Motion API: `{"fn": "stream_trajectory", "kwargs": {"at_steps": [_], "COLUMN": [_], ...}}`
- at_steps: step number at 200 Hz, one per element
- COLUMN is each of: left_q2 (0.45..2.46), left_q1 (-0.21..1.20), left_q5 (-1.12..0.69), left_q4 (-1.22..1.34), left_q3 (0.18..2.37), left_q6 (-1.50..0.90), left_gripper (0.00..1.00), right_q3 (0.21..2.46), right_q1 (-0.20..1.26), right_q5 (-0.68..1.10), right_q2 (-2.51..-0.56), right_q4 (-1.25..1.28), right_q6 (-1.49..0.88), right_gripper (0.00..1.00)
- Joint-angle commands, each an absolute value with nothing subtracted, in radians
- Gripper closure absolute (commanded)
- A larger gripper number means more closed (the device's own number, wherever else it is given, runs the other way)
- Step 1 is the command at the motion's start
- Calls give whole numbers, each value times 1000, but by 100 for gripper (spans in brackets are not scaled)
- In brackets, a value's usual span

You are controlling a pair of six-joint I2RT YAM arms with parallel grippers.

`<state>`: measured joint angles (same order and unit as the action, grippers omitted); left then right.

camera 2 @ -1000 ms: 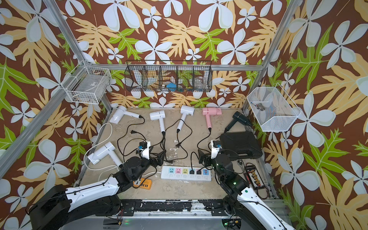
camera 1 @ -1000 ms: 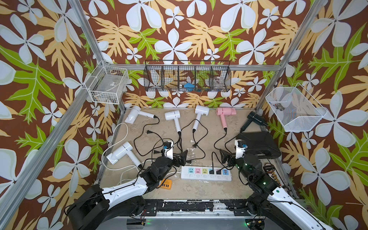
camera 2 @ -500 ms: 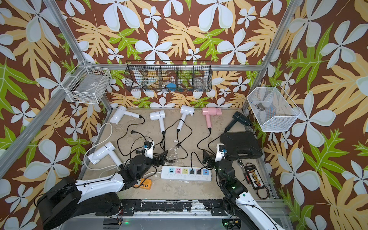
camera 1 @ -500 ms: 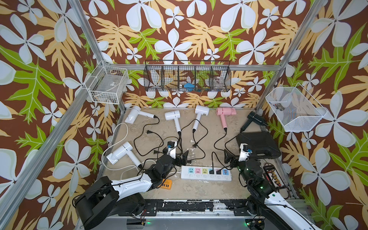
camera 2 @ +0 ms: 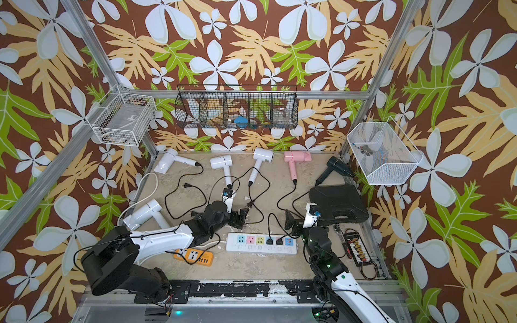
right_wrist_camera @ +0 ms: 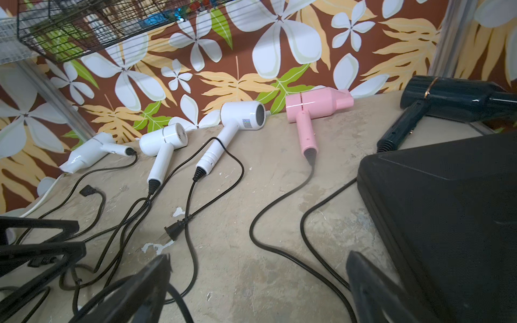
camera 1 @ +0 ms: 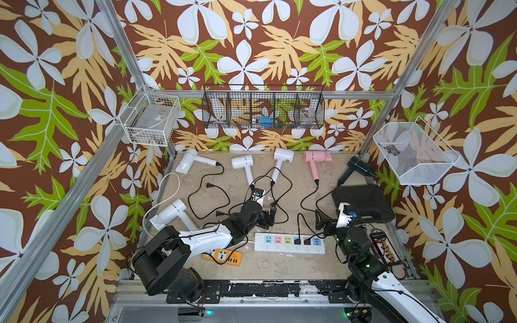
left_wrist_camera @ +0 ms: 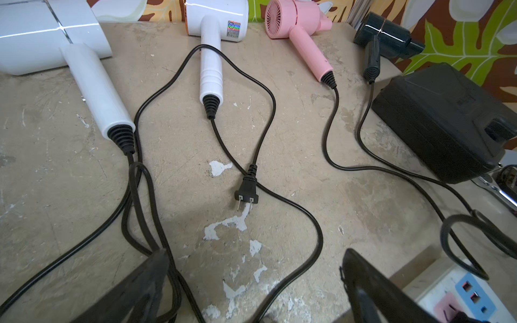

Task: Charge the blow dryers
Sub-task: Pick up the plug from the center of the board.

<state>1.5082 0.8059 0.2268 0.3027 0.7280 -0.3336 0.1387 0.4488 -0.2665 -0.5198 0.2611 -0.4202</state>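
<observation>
Left claw (left_wrist_camera: 254,251) gapes empty, a loose plug (left_wrist_camera: 246,191) lying just ahead of it; my right claw (right_wrist_camera: 257,254) gapes empty too.

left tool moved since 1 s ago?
Yes. Judged against the white power strip in a top view, the left tool has moved a little to the right along it, nearer the loose plug.

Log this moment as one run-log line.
left hand: open, near loose plug | right hand: open, empty | strip: two plugs in
</observation>
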Motion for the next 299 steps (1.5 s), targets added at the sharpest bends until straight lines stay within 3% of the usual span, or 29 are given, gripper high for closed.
{"fn": "stream_trajectory", "kwargs": {"at_steps": [1,80,153,203,299], "left_q2": [1550,1751,1767,1776,1910], "left_q1": [805,800,753,744,717], "left_q5": [232,205,128,163,94], "left_q4": [153,-77,-103,-126,-201], "left_q3": [804,1078,1102,1096,1222], "left_q6": [-292,-199,-202,-180,-117], "left_gripper": [7,30,41,38,61], "right_q3": [157,250,255,255,255], "right_q1": [449,449,448,448,448], "right_q5": [-376,-292,-307,-301,-299], "right_q2": [-545,-556,-593,-603,-621], "right_q4": [279,161,160,166,172], "right_q6": [-496,-443,-446,-446,-448], "right_gripper": [0,0,0,0,0]}}
